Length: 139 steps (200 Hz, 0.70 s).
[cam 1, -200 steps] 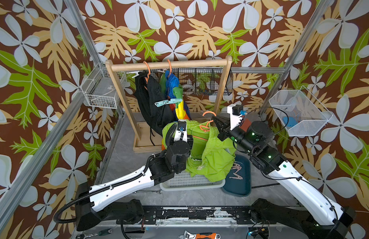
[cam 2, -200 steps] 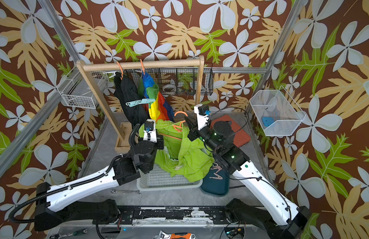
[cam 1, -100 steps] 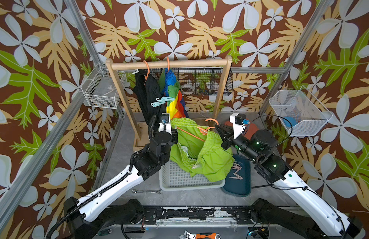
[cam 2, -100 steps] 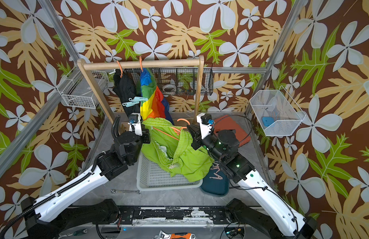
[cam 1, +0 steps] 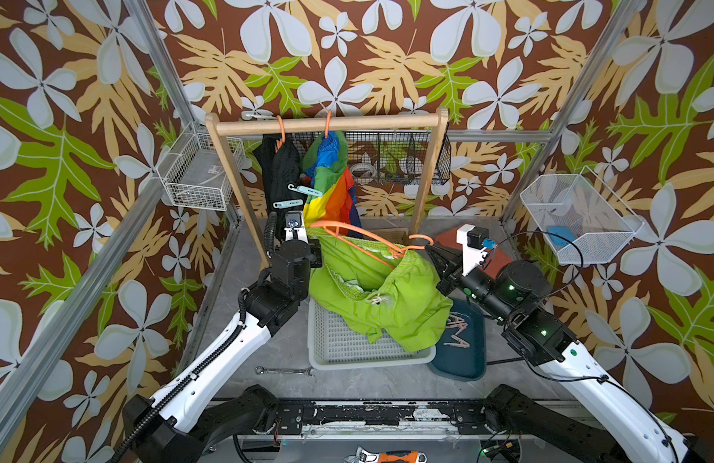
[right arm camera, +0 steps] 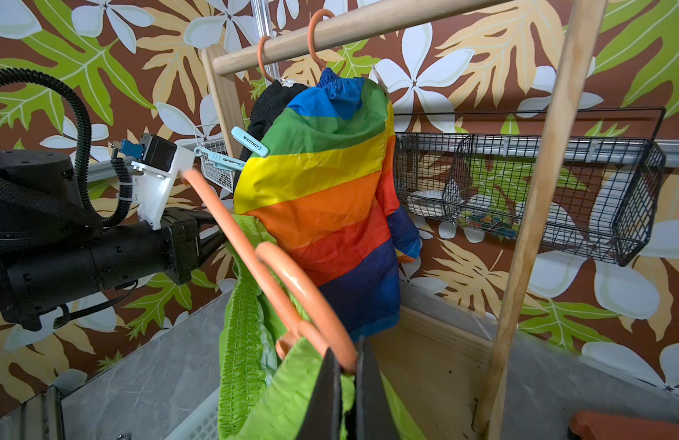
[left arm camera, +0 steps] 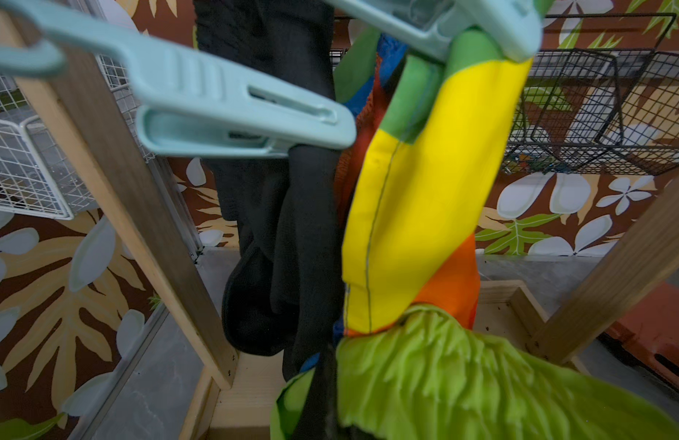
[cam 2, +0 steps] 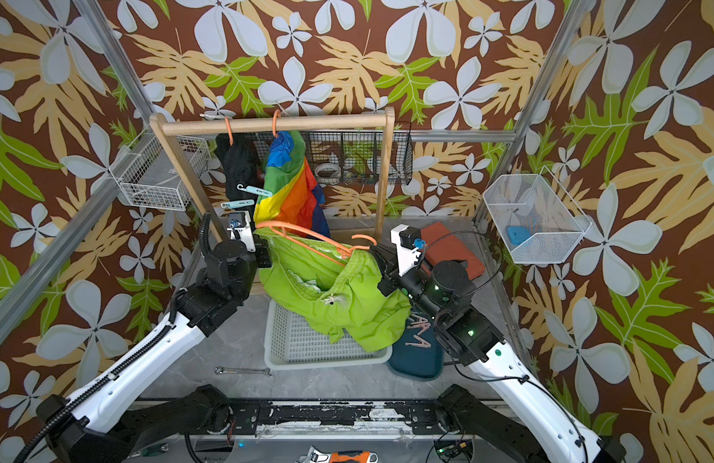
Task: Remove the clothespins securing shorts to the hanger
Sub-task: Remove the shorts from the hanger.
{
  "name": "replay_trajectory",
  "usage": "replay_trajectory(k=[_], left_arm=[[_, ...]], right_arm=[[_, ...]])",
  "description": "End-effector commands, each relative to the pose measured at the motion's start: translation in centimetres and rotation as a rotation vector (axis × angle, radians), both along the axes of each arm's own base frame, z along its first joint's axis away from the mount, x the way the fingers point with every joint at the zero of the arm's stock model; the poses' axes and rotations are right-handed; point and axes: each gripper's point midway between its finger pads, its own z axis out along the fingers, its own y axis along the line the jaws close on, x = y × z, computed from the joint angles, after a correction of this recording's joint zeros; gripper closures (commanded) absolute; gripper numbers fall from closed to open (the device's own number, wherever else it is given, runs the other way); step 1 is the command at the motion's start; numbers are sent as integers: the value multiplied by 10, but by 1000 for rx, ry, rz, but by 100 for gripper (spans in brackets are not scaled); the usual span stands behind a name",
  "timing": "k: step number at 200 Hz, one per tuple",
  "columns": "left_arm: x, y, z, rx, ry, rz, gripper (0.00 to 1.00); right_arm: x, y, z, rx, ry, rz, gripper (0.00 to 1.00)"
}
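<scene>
Green cloth fills the middle of the scene: the lime-green shorts (cam 1: 387, 296) sag between two sets of robot jaws, above a white basket (cam 1: 347, 352) on the grey surface (cam 1: 371, 381). The right jaws are closed tight on the orange hanger's hook, with green fabric bunched against them, apparently to hold the hanger steady. The left jaws are pressed together on the waistband by the hanger's far end, seemingly to draw the garment off. No clip can be seen on this pair.

Just above and beyond the left jaws, two mint clothespins (cam 1: 289, 203) bite the black shorts (cam 1: 277, 168) and the colour-blocked shorts (cam 1: 331, 184). Both pairs hang from the wooden rail (cam 1: 327, 122), so that part of the job looks not yet done.

Below the right jaws, several beige clothespins (cam 1: 455, 332) lie loose on a dark teal tray (cam 1: 463, 356), likely the drop spot for freed clips. With the basket directly beneath both sets of jaws, it looks like the intended landing place for the green pair.
</scene>
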Motion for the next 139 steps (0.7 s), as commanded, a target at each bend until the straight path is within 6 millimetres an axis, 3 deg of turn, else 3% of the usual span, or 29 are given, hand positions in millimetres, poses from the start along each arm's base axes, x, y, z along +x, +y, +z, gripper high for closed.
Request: replay_trajectory(k=[1, 19, 65, 100, 139], left_arm=[[2, 5, 27, -45, -84, 23, 100], [3, 1, 23, -54, -73, 7, 100], [-3, -18, -10, -159, -28, -91, 100], [-25, -45, -5, -144, -48, -151, 100], [-40, -55, 3, -239, -78, -229, 100]], right_arm=[[2, -1, -1, 22, -1, -13, 100], [1, -7, 3, 36, -16, -39, 100], [0, -24, 50, 99, -112, -111, 100], [10, -9, 76, 163, -134, -68, 100], [24, 23, 95, 267, -112, 54, 100]])
